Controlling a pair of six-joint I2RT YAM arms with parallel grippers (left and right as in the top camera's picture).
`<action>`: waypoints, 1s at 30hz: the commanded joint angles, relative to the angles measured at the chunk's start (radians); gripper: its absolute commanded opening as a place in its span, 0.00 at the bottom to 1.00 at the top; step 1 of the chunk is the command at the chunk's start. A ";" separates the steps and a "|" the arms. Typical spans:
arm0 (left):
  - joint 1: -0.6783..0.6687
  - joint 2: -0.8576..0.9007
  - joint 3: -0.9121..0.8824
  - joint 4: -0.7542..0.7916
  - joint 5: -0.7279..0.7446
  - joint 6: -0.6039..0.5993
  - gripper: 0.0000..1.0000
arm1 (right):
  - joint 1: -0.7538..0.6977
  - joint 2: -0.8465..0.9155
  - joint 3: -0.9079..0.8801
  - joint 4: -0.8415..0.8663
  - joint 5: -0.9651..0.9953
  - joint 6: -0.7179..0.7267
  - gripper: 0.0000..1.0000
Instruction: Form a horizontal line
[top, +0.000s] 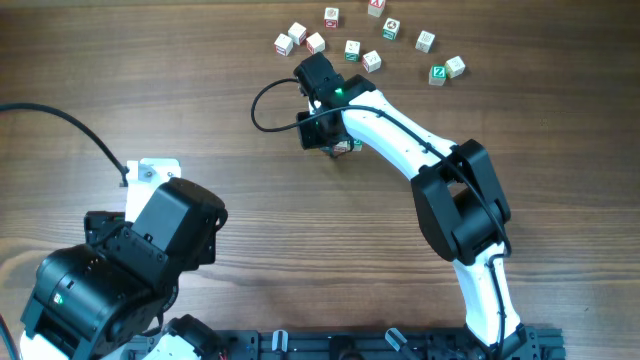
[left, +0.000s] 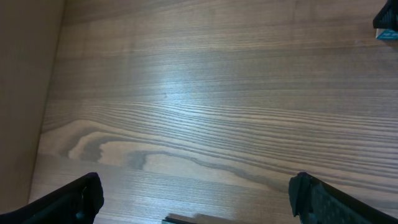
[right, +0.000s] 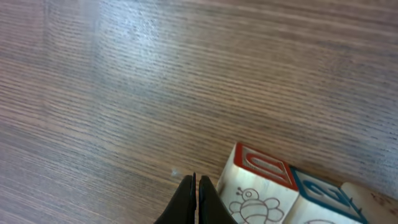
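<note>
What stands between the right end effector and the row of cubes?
Nothing visible. The right end effector, shut, sits just beside the red-printed cube ending the row; only bare table separates them.

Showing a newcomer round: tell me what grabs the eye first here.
The white right arm stretches across the table, its shut right gripper low beside a red-topped cube and a blue-topped cube set side by side. Loose letter cubes lie scattered beyond it at the far edge.

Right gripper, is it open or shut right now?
Shut. The right gripper has its fingertips pressed together, nothing between them, beside the red-printed cube.
</note>
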 joint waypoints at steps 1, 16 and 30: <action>0.003 -0.003 0.002 0.000 -0.006 -0.021 1.00 | -0.003 0.011 0.011 -0.014 0.001 -0.012 0.05; 0.003 -0.003 0.002 0.000 -0.006 -0.021 1.00 | -0.003 0.011 0.012 0.019 0.027 0.024 0.05; 0.003 -0.003 0.002 0.000 -0.006 -0.021 1.00 | -0.003 0.011 0.012 0.022 0.112 0.066 0.05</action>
